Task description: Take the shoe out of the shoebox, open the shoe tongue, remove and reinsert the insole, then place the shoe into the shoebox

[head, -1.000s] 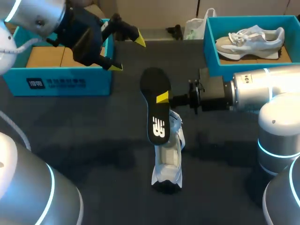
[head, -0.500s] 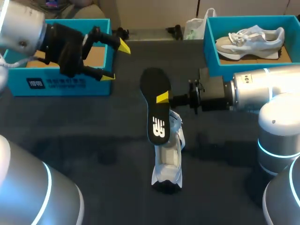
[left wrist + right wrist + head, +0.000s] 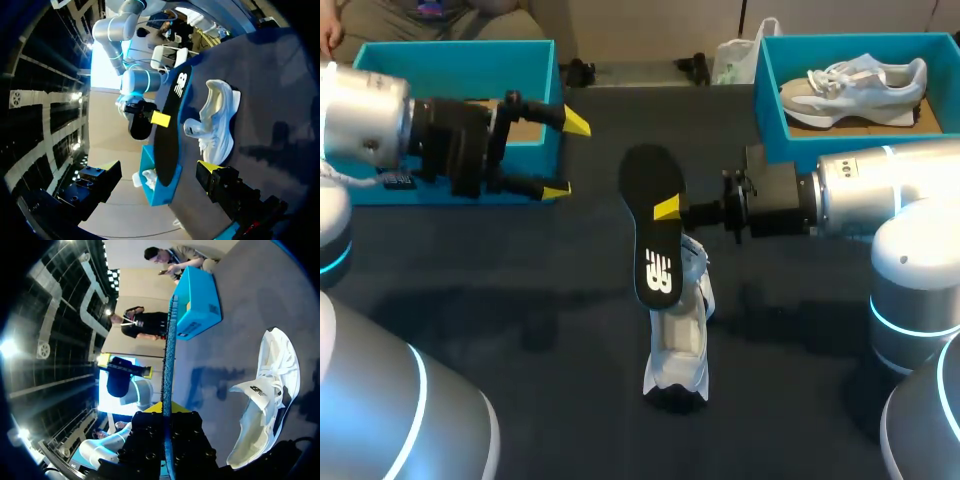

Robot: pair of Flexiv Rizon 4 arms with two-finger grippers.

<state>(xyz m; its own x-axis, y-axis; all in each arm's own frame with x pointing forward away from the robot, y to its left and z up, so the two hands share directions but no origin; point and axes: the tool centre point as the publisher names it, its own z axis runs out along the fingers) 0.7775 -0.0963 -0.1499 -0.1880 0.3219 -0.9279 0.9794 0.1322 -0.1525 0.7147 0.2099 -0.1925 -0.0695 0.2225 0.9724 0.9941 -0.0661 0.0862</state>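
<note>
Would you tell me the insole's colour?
The insole is black with a white logo; head view.

Dark tbl (image 3: 520,300) w/ 2nd blue box (image 3: 767,110) holding spare shoe (image 3: 855,88).

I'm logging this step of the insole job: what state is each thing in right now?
white shoe: on the table, tongue open.
insole: out of the shoe, held in the air.
right pincer: shut on the insole.
left pincer: open, empty.
left shoebox: open, no shoe seen inside.
right shoebox: open, holding another shoe.

Soft overhead light, faint diffuse shadows
</note>
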